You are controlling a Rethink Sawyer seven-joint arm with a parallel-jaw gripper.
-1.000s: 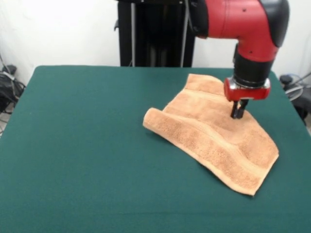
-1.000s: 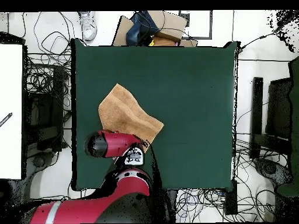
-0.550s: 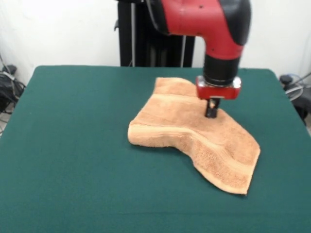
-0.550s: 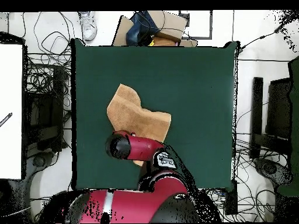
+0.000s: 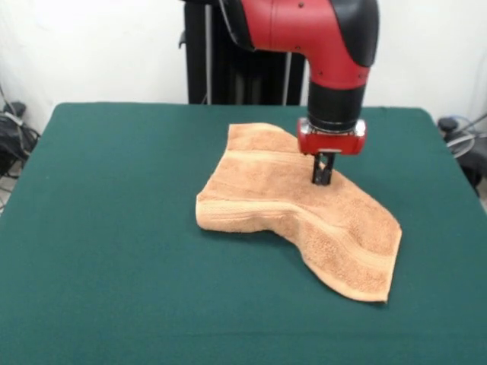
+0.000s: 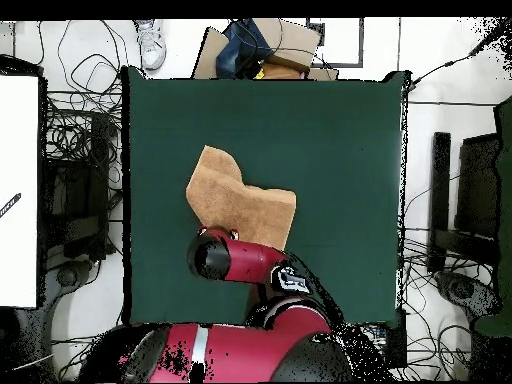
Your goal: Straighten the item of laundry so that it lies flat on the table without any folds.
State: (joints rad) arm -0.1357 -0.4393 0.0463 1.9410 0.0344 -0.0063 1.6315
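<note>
The item of laundry (image 5: pixel 266 194), a light orange-tan towel, lies right of centre on the green table (image 5: pixel 114 228). Its near left edge is doubled over into a thick fold and a raised ridge runs across it toward the near right corner. My gripper (image 5: pixel 323 179) stands upright on the towel's far right part, shut on a pinch of the cloth. From above, the towel (image 6: pixel 240 200) lies at the left middle of the table (image 6: pixel 340 150), and the red arm (image 6: pixel 235 258) covers its lower edge and hides the gripper.
Cables, dark equipment and a cardboard box (image 6: pixel 255 45) surround the table in the overhead view. A white panel (image 6: pixel 18 190) stands at its left. Green cloth stretches wide on the towel's left in the front view.
My gripper has travelled left in the front view, dragging the towel with it. The towel's left edge has folded over on itself and flattened lower.
</note>
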